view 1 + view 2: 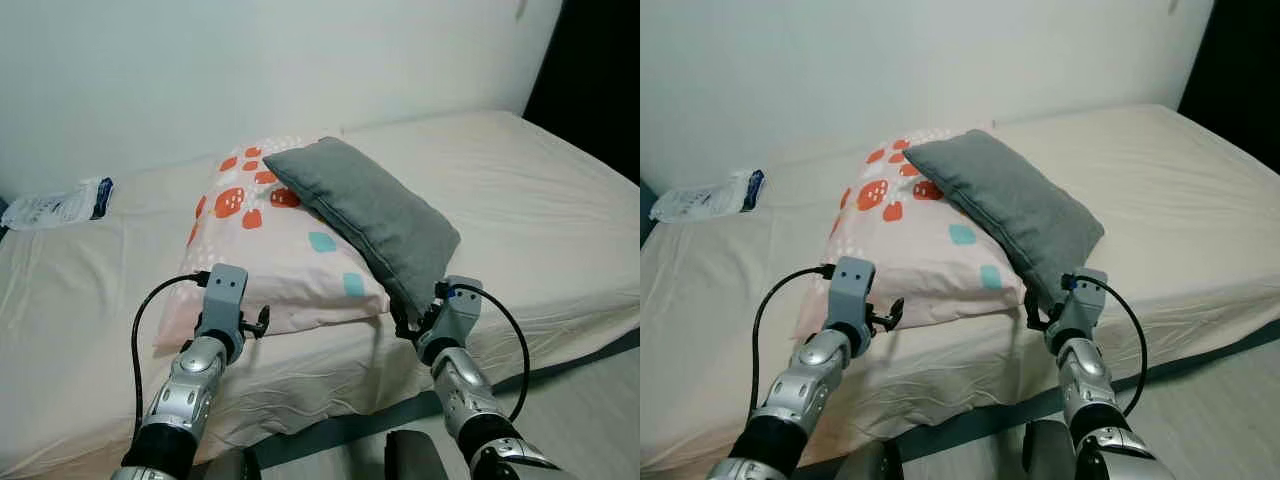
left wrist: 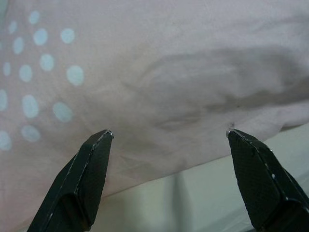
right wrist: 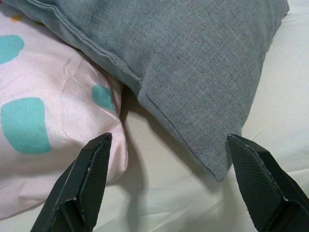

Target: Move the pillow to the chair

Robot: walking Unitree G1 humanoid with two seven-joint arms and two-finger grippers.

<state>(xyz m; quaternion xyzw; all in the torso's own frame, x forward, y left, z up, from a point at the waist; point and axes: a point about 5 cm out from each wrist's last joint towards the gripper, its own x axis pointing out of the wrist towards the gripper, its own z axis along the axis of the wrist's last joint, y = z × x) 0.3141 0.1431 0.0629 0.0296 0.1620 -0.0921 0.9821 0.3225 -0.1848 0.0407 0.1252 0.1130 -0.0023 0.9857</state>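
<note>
Grey fabric is my worry: the grey pillow (image 1: 368, 212) lies across the pink patterned pillow (image 1: 270, 250) on the bed (image 1: 560, 200), and with my right gripper (image 3: 166, 181) and left gripper (image 2: 169, 181) both spread wide and empty, I could drag both together.

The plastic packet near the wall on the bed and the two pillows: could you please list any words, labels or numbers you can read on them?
None can be read.
Plastic packet: white with a blue patch and dark marks that may be print, too small and blurred to make out.
Patterned pillow: pink, with orange and teal spots; no lettering visible.
Grey pillow: plain fabric, no label or tag visible.
</note>
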